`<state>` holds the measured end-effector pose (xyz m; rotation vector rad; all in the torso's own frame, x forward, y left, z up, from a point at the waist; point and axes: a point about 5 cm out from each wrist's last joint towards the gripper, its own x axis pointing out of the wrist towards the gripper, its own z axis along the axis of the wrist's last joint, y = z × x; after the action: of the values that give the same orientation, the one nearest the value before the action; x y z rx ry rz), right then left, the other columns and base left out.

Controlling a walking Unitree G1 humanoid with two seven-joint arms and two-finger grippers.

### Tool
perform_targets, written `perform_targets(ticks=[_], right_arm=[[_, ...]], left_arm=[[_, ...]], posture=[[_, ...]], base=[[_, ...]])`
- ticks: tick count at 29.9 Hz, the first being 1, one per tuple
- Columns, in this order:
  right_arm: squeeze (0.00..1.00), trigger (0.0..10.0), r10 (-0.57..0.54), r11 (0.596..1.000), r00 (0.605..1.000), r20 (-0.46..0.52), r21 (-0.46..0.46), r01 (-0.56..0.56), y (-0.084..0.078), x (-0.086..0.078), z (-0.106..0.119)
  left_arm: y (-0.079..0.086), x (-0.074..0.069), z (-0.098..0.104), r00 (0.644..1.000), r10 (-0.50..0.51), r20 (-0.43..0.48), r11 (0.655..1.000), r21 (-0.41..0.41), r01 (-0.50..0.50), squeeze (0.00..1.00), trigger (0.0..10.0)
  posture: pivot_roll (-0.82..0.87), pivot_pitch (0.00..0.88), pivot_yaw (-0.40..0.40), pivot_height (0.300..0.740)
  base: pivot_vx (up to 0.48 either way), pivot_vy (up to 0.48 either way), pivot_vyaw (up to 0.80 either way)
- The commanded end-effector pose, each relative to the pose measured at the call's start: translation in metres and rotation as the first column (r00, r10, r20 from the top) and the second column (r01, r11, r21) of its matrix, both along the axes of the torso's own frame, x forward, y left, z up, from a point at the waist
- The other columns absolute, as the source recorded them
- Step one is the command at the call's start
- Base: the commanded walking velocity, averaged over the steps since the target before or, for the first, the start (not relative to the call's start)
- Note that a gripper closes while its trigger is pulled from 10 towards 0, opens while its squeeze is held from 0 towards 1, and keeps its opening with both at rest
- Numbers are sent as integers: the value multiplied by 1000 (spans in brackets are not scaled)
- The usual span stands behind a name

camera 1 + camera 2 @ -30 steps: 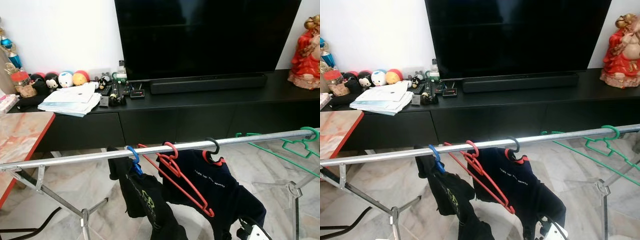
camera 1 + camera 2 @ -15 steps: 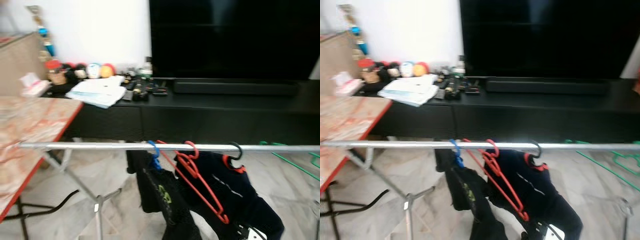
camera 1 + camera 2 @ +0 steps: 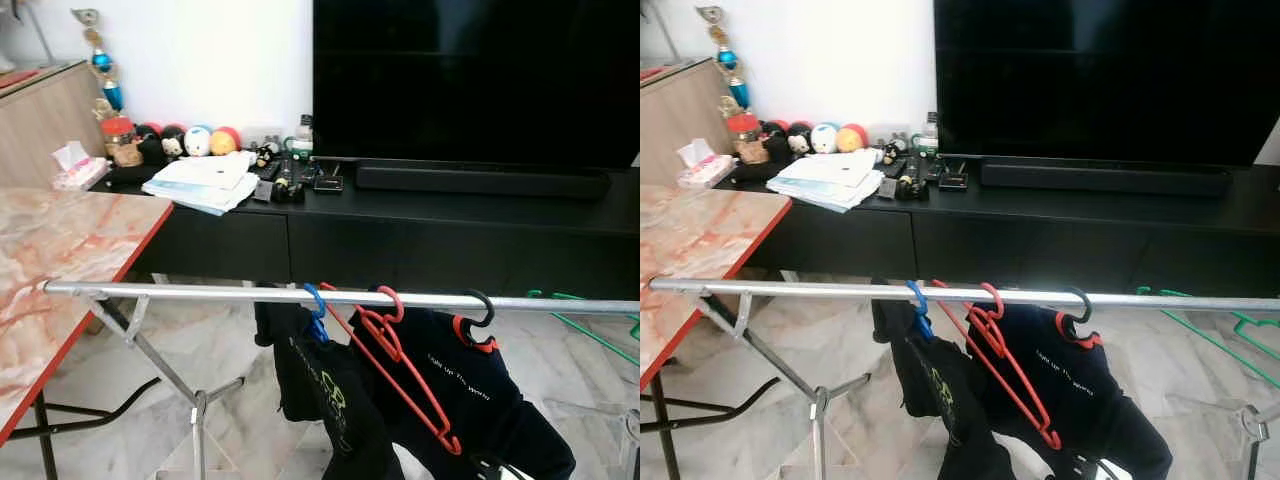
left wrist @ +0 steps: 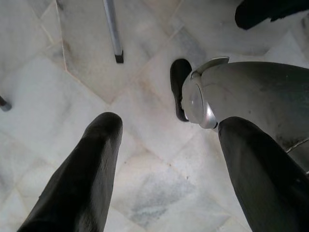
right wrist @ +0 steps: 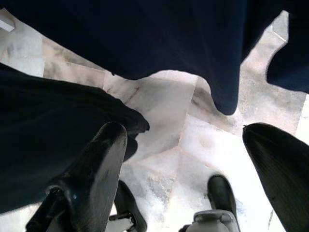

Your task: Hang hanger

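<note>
A silver rail [image 3: 200, 293] of a drying rack runs across in front of me. On it hang a blue hanger [image 3: 316, 301] with a black garment [image 3: 330, 400], an empty red hanger [image 3: 398, 352], and a black-hooked hanger [image 3: 480, 304] carrying a navy shirt [image 3: 470, 385]. Green hangers [image 3: 1240, 325] sit at the rail's far right. My left gripper [image 4: 170, 123] hangs open over the marble floor, nothing between its fingers. My right gripper [image 5: 186, 130] is open too, low beneath the dark clothes [image 5: 145, 38].
A marble table with a red edge [image 3: 60, 270] stands at the left, close to the rail's end. Behind the rack is a black TV console [image 3: 420, 230] with a TV [image 3: 470, 80], papers [image 3: 200, 183] and toys. Rack legs [image 3: 165, 365] and a black table leg are on the floor.
The camera has swung left, bringing the marble table further into view and the red statue out of it. The hangers and clothes on the rail have not moved.
</note>
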<state>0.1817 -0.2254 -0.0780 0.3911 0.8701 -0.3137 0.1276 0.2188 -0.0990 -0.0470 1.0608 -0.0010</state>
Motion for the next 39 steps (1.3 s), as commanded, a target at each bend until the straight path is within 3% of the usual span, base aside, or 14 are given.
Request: perform_targets(ticks=[1,18,29,30,32,39], right_arm=[[0,10000,-1,1000,1000,-6,17,1,7,0,-1],[0,10000,16,1000,1000,6,18,-17,10,3,-1],[0,10000,5,1000,996,87,-1,-5,6,5,3],[0,10000,21,1000,987,160,-7,-20,11,4,5],[0,10000,25,1000,980,200,-10,-24,13,1,5],[0,10000,20,1000,985,173,-1,-20,17,-7,0]], left_arm=[[5,-7,-1,1000,-14,-27,1000,18,14,0,10000],[11,-11,-1,1000,1,-21,1000,25,0,0,10000],[10,-15,-2,1000,-3,-29,1000,22,4,0,10000],[10,-15,-2,1000,0,-28,1000,21,1,0,10000],[10,-15,-2,1000,7,-26,1000,18,-6,0,10000],[10,-13,-1,1000,-16,-14,999,36,17,0,10000]], posture=[[-32,0,61,740],[4,0,61,740],[-41,0,65,740],[-49,0,66,740],[-52,0,68,740],[-42,0,62,740]], base=[[0,412,0],[0,82,0],[0,0,0],[0,0,0],[0,0,0],[0,0,0]])
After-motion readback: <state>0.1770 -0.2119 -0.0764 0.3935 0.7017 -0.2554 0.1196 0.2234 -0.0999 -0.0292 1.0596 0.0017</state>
